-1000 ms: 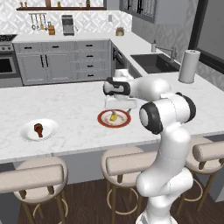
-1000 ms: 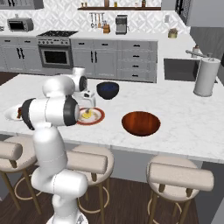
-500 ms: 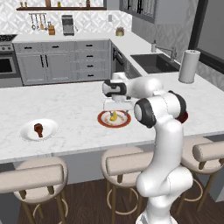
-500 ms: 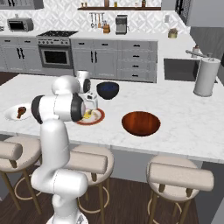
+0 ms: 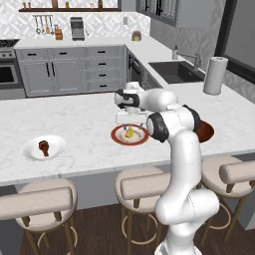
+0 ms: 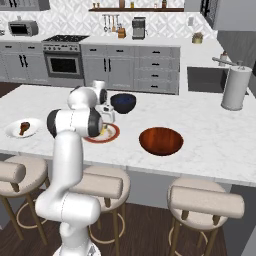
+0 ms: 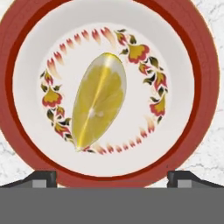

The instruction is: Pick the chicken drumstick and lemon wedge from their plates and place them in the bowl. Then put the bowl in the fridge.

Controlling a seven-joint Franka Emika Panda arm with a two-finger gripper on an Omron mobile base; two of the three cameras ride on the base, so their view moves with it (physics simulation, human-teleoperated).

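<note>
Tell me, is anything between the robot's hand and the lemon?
No. In the hand view, the open hand looks straight down at the lemon wedge on its red-rimmed plate; nothing lies between.

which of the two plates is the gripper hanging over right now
The terracotta-red rimmed plate with the yellow lemon wedge, directly under the open gripper. The plain white plate, holding the reddish-brown chicken drumstick, sits well apart.

The lemon wedge (image 7: 98,101) is glossy yellow on a plate (image 7: 199,70) with a terracotta-red rim, a pale centre and a ring of red, yellow and dark green flowers. The chicken drumstick (image 5: 44,147) is dark reddish-brown on a plain white plate (image 5: 58,144). The desk (image 5: 79,117) is white marble with grey veins, the bowl (image 6: 160,141) glossy reddish-brown.
</note>
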